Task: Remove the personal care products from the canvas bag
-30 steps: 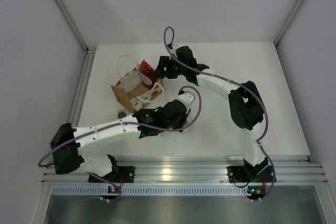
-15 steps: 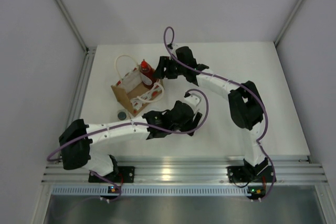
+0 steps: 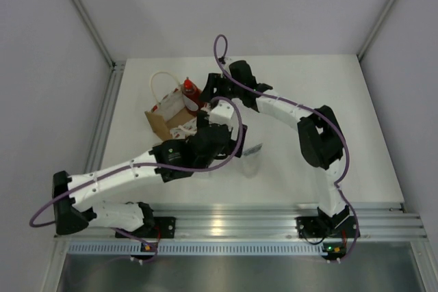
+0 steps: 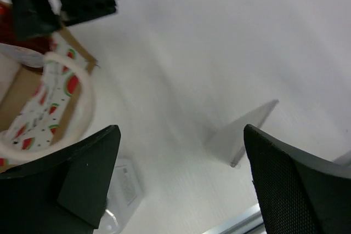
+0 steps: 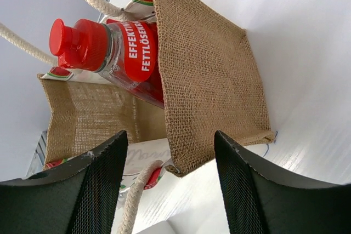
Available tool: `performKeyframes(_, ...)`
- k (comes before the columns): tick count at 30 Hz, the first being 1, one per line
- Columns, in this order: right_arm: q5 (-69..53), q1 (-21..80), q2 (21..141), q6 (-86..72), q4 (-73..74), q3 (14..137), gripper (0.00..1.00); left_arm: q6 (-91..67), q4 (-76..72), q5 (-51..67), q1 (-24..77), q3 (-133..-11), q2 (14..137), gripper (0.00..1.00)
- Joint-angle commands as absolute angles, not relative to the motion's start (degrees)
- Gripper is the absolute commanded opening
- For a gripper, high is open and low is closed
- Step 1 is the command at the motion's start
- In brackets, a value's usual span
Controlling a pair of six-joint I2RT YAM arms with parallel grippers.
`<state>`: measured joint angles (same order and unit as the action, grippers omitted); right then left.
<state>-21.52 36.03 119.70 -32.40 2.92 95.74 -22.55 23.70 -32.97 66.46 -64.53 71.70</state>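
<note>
At the ten o'clock side of the tabletop, one canvas bag is seen, with two white rope handles looped over it. One red bottle is carried in the bag's one o'clock corner, its cap and shoulder standing above the rim. One silvery-grey pouch is set out on the tabletop at the bag's four o'clock, well apart from it. In the left wrist view what seems to be one clear bottle is partly hidden behind a finger; it lies on the tabletop near the bag. A white bottle cannot be made out.

The jaws of the left gripper are spread wide with nothing between them, over bare tabletop between bag and pouch. The jaws of the right gripper are set partly apart at the bag's one o'clock side, with a jute wall running between them. Whether that wall is pinched cannot be told.

The red bottle is judged to be stiff, smooth plastic, filled and so of some weight, and apt to slip if taken by its rounded body. It is best taken at the neck just under the cap, where it is bared above the rim. The bag is judged soft and light, so it is likely to be dragged or tipped unless steadied.
</note>
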Motion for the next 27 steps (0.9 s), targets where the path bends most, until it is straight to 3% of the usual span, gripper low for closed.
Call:
performKeyframes(1, -22.85, 34.98, 120.67, -32.87, 1.84, 98.61, 0.63, -25.21, 27.59, -49.63, 66.27, -68.9, 64.52, 0.98)
performKeyframes(4, -22.76, 34.98, 120.59, -32.96, 1.76, 98.35, 0.63, -28.91, 28.13, -57.91, 65.05, -68.12, 60.04, 0.98)
performKeyframes(8, -22.94, 34.98, 120.32, -33.05, 1.67, 98.0, 0.63, -34.44, 29.79, -57.14, 55.68, -67.5, 58.45, 0.96)
performKeyframes(17, -17.5, 34.98, 119.97, -32.69, 1.67, 97.04, 0.61, -42.8, 30.06, -33.94, 31.23, -72.5, 69.75, 0.92)
performKeyframes(27, -15.12, 34.89, 118.21, -31.12, 1.58, 93.17, 0.61, -43.77, 30.23, -26.45, 24.79, -83.31, 87.08, 0.89)
